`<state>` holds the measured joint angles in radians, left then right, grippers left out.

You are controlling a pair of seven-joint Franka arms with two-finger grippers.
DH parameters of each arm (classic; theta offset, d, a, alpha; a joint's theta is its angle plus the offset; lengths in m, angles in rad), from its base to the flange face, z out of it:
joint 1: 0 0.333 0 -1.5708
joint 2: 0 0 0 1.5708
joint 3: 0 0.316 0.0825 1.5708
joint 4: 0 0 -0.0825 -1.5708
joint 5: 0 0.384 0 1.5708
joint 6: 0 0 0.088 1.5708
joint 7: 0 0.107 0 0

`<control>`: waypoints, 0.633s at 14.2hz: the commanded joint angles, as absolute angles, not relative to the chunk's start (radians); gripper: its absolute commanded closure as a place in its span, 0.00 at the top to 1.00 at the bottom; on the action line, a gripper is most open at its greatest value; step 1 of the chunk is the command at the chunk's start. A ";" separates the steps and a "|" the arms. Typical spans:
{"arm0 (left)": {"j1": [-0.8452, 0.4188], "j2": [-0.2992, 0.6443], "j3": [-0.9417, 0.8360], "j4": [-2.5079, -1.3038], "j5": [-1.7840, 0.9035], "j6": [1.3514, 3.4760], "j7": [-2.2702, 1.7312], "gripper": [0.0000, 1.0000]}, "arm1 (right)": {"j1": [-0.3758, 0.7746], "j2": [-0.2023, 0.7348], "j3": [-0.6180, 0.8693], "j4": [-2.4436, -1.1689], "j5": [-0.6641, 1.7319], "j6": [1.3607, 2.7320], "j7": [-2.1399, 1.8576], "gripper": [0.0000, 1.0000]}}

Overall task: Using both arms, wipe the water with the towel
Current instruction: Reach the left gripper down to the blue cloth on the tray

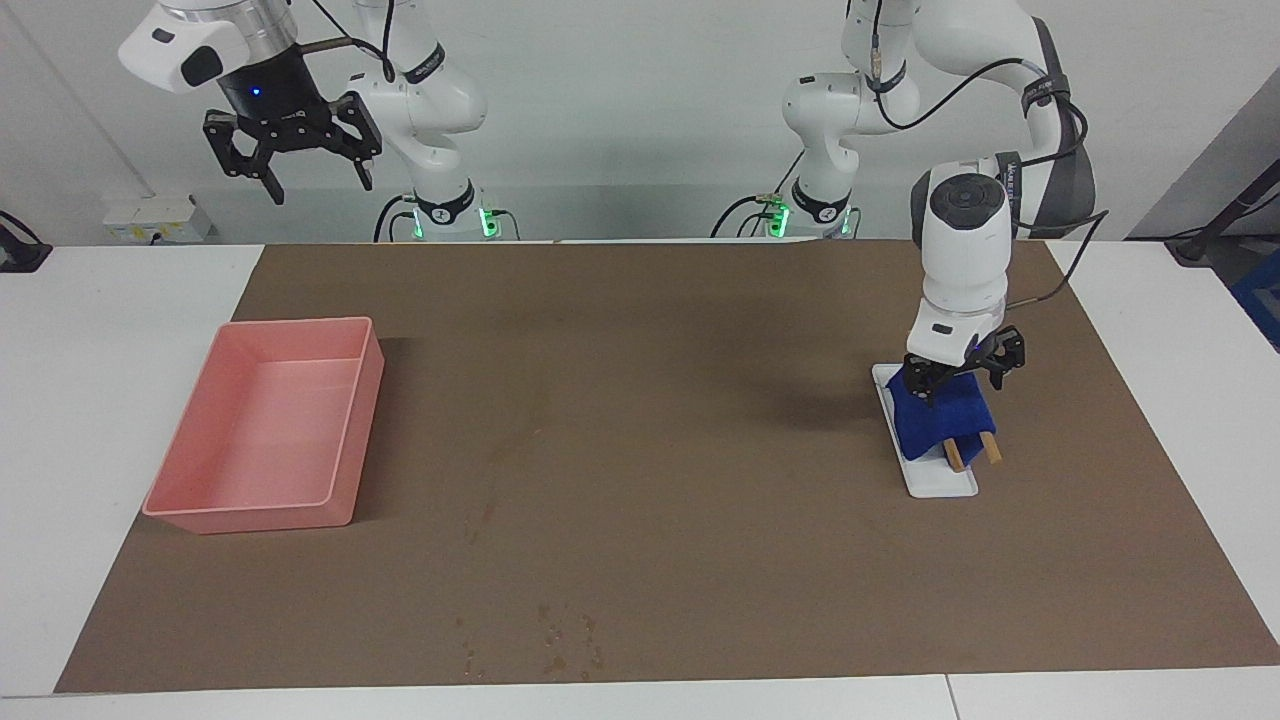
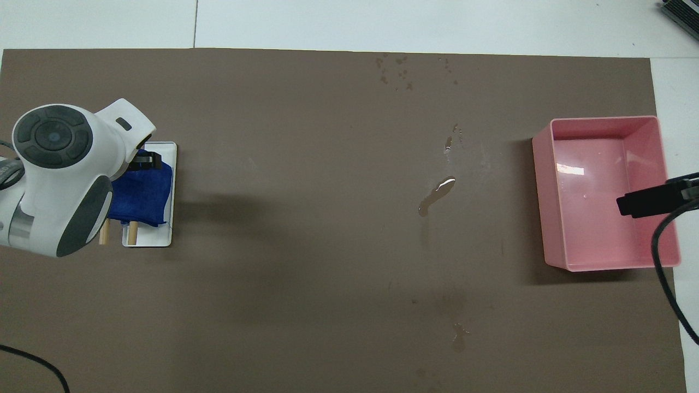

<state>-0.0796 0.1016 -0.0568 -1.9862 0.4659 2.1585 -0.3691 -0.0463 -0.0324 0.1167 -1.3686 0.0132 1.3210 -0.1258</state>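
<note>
The deep blue towel [image 1: 945, 418], draped in a soft hump over two wooden rods [image 1: 973, 452] on a white tray [image 1: 940, 482], sits at the facing view's middle right, while the water [image 2: 436, 195] is a thin glistening streak just right of the overhead view's centre.
</note>
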 commanded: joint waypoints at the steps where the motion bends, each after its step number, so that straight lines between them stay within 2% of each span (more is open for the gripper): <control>1: -0.057 0.060 -0.060 -2.052 0.492 2.190 -0.373 0.92 | -0.058 -0.060 0.120 -1.402 0.031 1.333 -0.144 1.00; 4: -0.048 0.057 -0.060 -2.069 0.491 2.209 -0.379 0.74 | -0.054 -0.060 0.120 -1.402 0.031 1.331 -0.147 1.00; 8: -0.041 0.055 -0.060 -2.071 0.491 2.212 -0.380 0.42 | -0.043 -0.071 0.129 -1.426 0.032 1.339 -0.153 1.00; 9: -0.043 0.057 -0.060 -2.069 0.491 2.210 -0.380 0.38 | -0.041 -0.077 0.129 -1.442 0.038 1.345 -0.153 1.00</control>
<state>-0.0554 0.0873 -0.0566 -2.0347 0.4699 2.1875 -0.3693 -0.0332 -0.0337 0.1260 -1.3757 0.0141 1.3210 -0.1262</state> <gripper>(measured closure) 0.485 0.000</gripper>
